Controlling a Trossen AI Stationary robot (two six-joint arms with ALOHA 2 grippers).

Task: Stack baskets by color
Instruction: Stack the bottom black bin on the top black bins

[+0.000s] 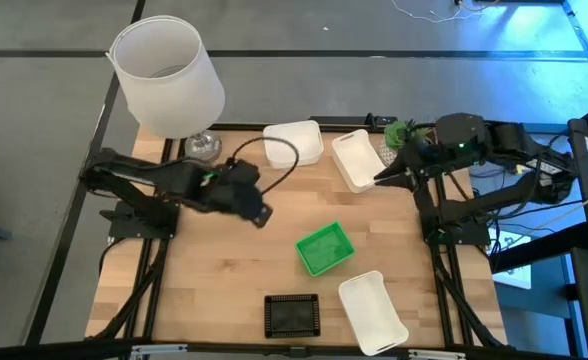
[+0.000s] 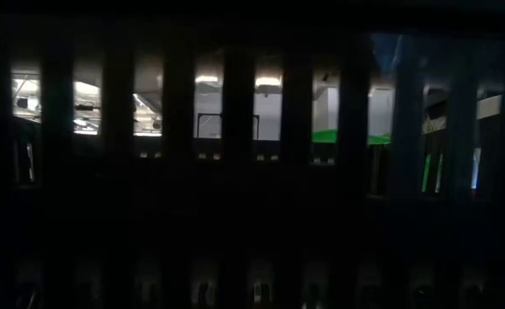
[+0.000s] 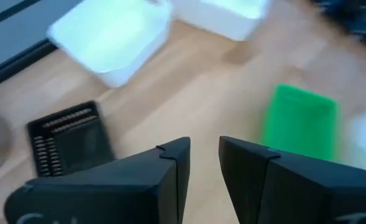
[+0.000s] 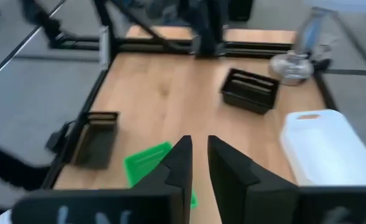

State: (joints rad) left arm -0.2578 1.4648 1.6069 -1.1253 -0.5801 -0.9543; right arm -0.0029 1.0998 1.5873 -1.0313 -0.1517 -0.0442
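Green basket: bright green shallow plastic tray (image 1: pixel 325 248), rounded corners, lying tilted just right of the table's (image 1: pixel 214 270) middle.
White baskets: three plain white trays; two at the far edge (image 1: pixel 294 143) (image 1: pixel 357 159), one at the near edge (image 1: pixel 373 311).
Black basket: black mesh tray (image 1: pixel 291 314) at the near edge.
Left hand: (image 3: pixel 203 163) above the table's left-middle, fingers a narrow gap apart, empty.
Right hand: (image 4: pixel 199 162) at the far right corner, narrow gap, empty.
Hard to make out: low view is dark, blocked by black slats.
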